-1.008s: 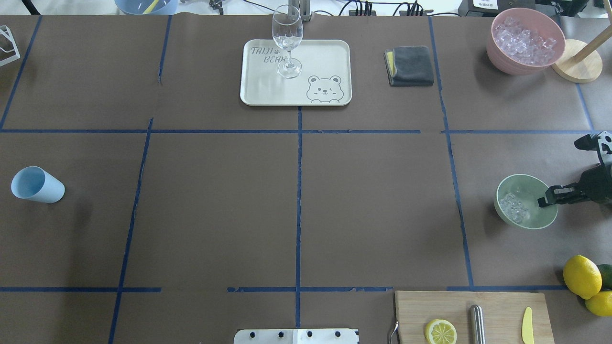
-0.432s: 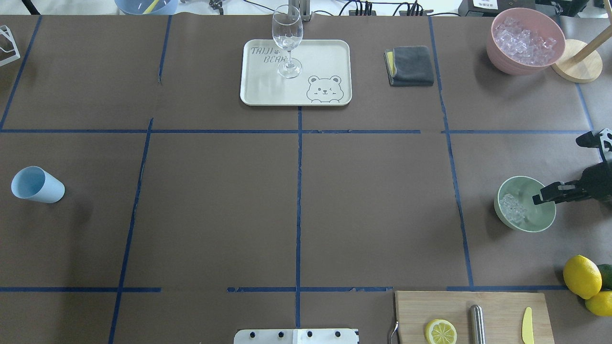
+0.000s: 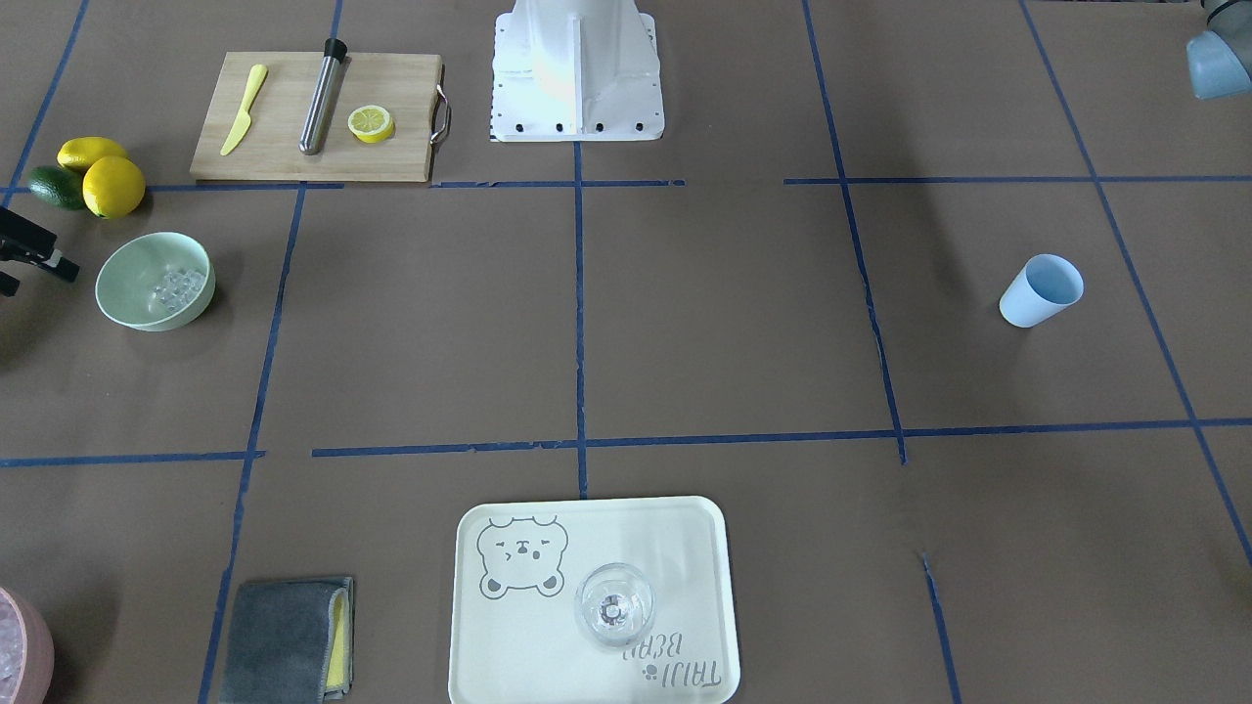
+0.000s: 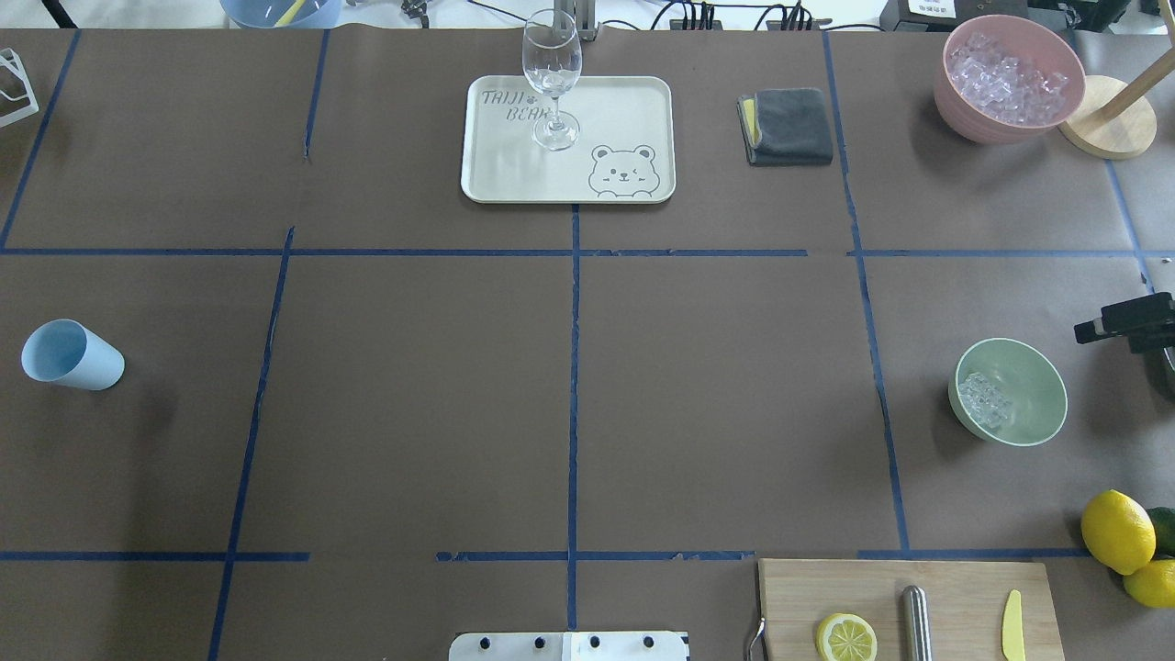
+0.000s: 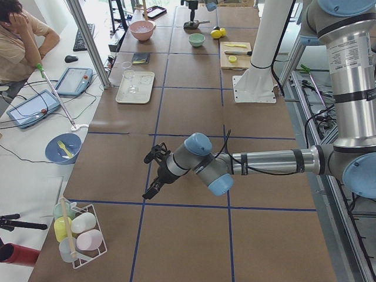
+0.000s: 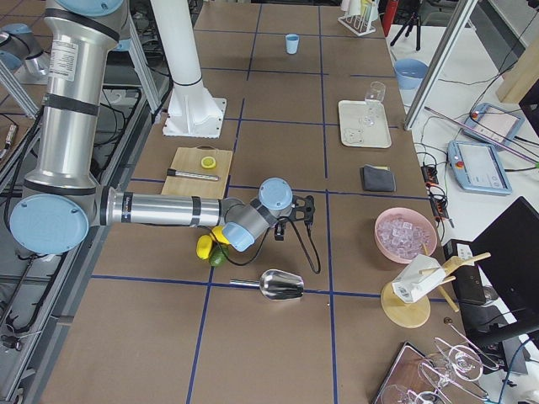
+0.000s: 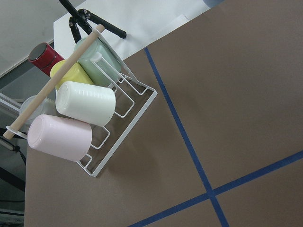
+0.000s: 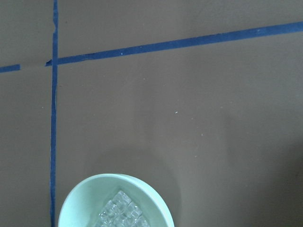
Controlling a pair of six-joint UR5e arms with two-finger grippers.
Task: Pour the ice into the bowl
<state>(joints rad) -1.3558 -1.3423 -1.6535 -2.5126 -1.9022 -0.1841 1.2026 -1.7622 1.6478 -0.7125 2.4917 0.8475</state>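
The pale mint-green bowl [image 4: 1028,418] stands upright on the right side of the table, with a small heap of clear ice [image 4: 984,400] in its left half. It shows in the front view [image 3: 132,293] with the ice [image 3: 179,286], and at the bottom of the right wrist view [image 8: 83,198]. My right gripper [image 4: 1115,329] is at the overhead view's right edge, apart from the bowl, open and empty; it also shows in the front view [image 3: 20,266]. My left gripper [image 5: 153,173] shows only in the left side view, empty, and I cannot tell whether it is open or closed.
A blue cup [image 4: 72,355] stands upright at the far left. A pink container of ice [image 4: 955,101], a grey cloth [image 4: 788,127] and a tray [image 4: 633,110] with a glass stand at the back. Lemons [image 4: 1117,531] and a cutting board [image 4: 955,597] lie near the bowl. A cup rack [image 7: 94,113] lies below the left wrist.
My right gripper has drawn back from the bowl's right rim toward the table's right edge. The bowl stays in place with the ice in it.
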